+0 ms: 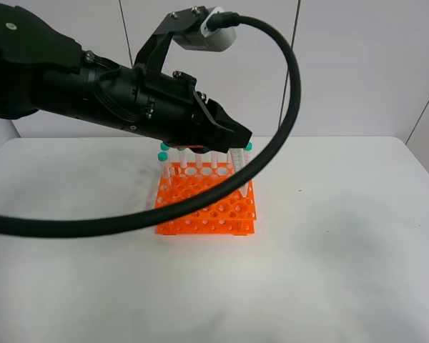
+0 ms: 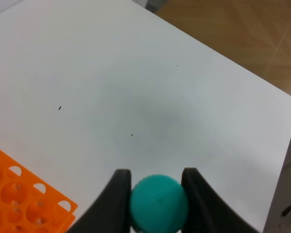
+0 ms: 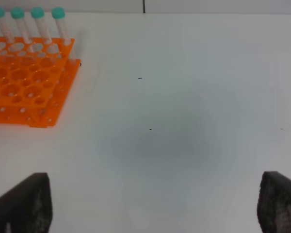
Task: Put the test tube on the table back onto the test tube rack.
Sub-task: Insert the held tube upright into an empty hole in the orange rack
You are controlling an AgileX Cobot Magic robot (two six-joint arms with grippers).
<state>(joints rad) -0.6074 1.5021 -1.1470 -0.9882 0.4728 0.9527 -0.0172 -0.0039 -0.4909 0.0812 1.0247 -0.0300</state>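
The left gripper [image 2: 156,180] was clamped on the tube [image 2: 159,203], with its two black fingers [image 2: 120,194] pressed against either side of the teal cap [image 2: 159,206]. In the high view the tube [image 1: 239,171] hung from that gripper, tip down and slightly tilted, over the right rear part of the rack [image 1: 206,211]. Its tip was close to the top tier, but whether it had entered a hole could not be told. More capped tubes [image 3: 37,22] stood upright in the rack's back row. The rack sat on the table [image 1: 343,243]. The right gripper [image 3: 153,204] was spread wide with nothing between its fingers, above the table and off to one side of the rack.
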